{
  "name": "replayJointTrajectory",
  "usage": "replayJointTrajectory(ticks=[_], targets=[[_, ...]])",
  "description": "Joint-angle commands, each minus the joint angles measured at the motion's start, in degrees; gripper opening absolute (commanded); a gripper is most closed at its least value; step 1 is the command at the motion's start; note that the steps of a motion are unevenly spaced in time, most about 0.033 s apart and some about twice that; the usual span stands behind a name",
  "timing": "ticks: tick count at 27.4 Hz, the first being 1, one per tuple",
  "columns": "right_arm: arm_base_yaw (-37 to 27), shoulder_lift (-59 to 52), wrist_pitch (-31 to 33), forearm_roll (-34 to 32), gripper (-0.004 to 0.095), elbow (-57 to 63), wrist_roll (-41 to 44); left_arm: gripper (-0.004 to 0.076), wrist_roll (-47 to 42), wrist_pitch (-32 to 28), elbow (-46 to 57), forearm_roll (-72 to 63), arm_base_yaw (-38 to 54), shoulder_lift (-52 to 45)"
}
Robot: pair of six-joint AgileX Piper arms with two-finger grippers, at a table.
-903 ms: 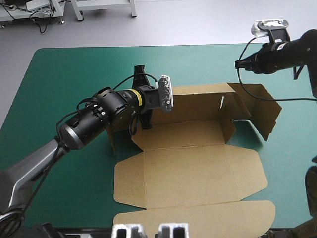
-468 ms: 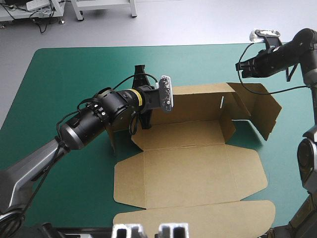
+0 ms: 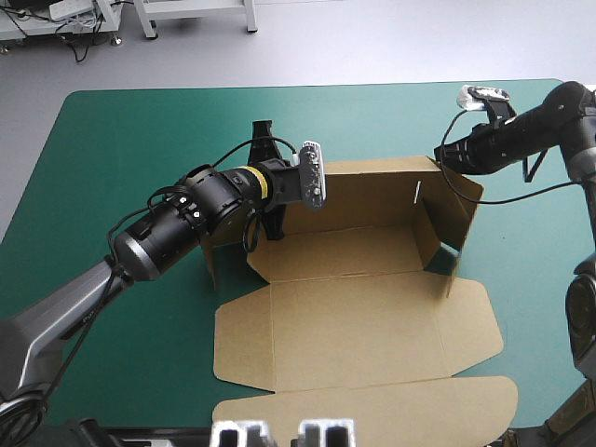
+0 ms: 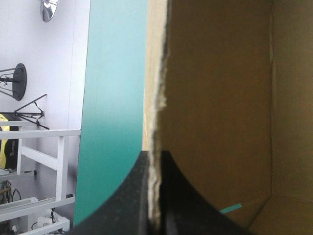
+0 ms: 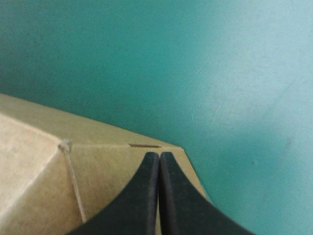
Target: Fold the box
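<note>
The brown box lies partly formed on the teal-green cover. Its back wall stands up, while the base and the lid lie flat toward the front. My left gripper is shut on the left end of the back wall. In the left wrist view the board's raw edge runs up from between the black fingers. My right gripper is shut, with its tips pressing against the outer side of the right end flap. That flap stands upright by the back wall's right corner.
Bare teal-green cover stretches behind the box and along its left side. The flat lid reaches nearly to the table's front edge. The base's right wing lies flat below the raised flap.
My right gripper has come down and to the left against the right end flap. The flap, earlier splayed outward, now stands upright and turned in. The left arm has stayed put.
</note>
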Motion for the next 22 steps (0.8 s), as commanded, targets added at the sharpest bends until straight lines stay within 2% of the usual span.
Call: replayJointTrajectory(ticks=[1, 8, 12, 17, 22], targets=[[-0.3, -5.4, 0.8, 3.2, -0.0013, 1.6, -2.4, -0.0009, -4.4, -2.2, -1.1, 4.2, -0.6, -1.9], [-0.3, -7.5, 0.4, 5.7, -0.0013, 5.7, -5.1, -0.0009, -7.7, -5.4, 0.9, 8.6, -1.9, -1.8], [-0.3, -9.3, -2.7, 9.0, -0.0013, 9.8, -7.7, -0.0009, -12.6, -7.2, 5.4, 10.4, -3.5, -1.8], [-0.3, -12.6, -9.2, 9.6, -0.0013, 17.7, -11.1, -0.0009, -14.3, -8.1, 9.3, 4.3, -3.3, -1.8], [-0.3, -18.5, -18.3, 16.0, -0.0013, 28.9, -19.7, -0.0009, -14.3, -7.8, 12.0, -1.4, -3.3, -1.8]])
